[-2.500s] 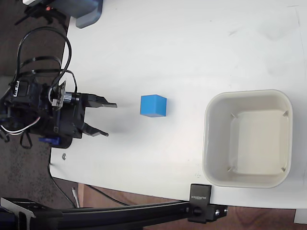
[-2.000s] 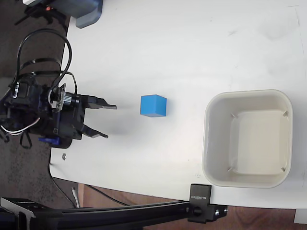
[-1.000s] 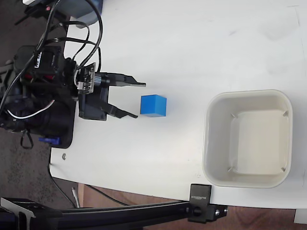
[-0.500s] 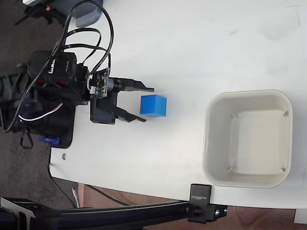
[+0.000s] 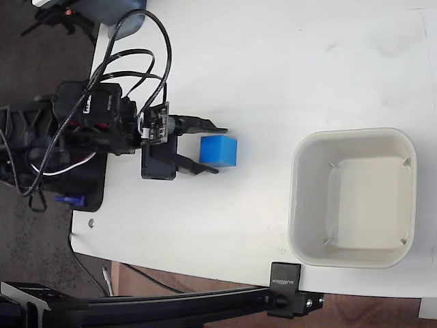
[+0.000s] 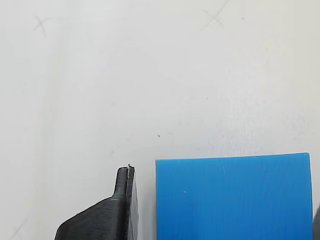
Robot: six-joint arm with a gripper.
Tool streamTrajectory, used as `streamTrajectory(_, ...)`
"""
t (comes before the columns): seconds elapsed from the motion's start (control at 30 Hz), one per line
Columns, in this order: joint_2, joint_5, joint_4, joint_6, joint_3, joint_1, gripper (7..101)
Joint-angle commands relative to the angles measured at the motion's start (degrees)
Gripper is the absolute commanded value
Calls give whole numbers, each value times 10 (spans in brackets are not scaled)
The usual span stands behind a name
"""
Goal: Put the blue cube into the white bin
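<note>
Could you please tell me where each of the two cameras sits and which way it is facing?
Fixed view: overhead, looking straight down at the table; it shows the arm entering from the left, the open claw astride the cube, and the bin at right.
Wrist view: rides on the claw, looking down at the table close up; one dark fingertip shows left of the cube, with a gap between them.
Shared: the cube, claw and table surface.

The blue cube [image 5: 218, 150] [image 6: 232, 197], small and matte, is set flat on the counter, well apart from the white bin [image 5: 352, 197], which stands upright and empty.
</note>
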Motion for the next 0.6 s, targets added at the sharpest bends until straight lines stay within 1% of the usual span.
streamTrajectory(0.03, 2, -10, -12, -11, -15, 8, 726)
streamTrajectory(0.07, 0, -11, -11, -14, -16, 9, 667)
streamTrajectory(0.17, -3, -11, -14, -18, -17, 14, 452)
streamTrajectory(0.2, -1, -10, -12, -21, -18, 16, 425)
streamTrajectory(0.27, 2, -12, 1, -24, -25, 21, 411)
streamTrajectory(0.37, 7, -18, 26, -28, -41, 28, 355)
streamTrajectory(0.43, 16, -26, 47, -29, -59, 35, 344)
streamTrajectory(0.6, 29, -21, 155, -41, -179, 43, 344)
